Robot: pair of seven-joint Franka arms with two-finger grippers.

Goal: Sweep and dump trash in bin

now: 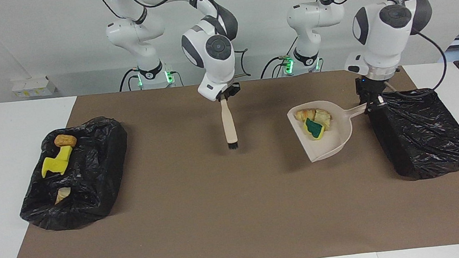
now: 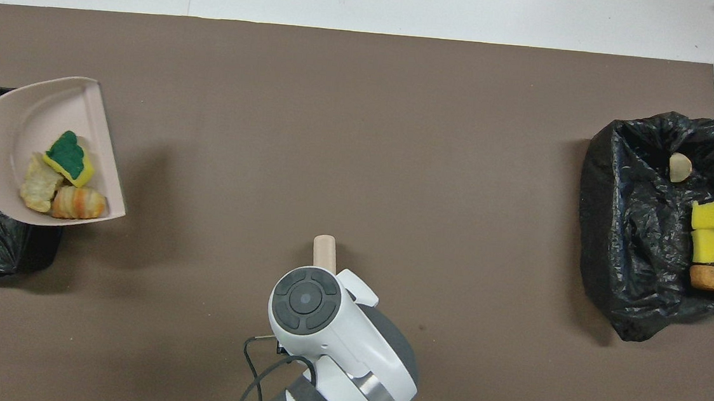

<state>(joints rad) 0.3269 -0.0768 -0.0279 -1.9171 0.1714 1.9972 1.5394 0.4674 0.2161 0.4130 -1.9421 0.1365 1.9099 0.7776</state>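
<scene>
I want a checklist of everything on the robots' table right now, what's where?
Surface: brown mat on a white table.
Job's things: beige dustpan holds a green-topped yellow sponge and two bread pieces; it is lifted beside the black bin at the left arm's end. The other black bin holds yellow sponge chunks and bread pieces.
Clutter: nothing seen.
Grippers: left gripper holds the dustpan's handle; right gripper holds a brush, bristles down, over the mat's middle.
Cables: black cables along the arms.
Surroundings: white wall; small white box.
</scene>
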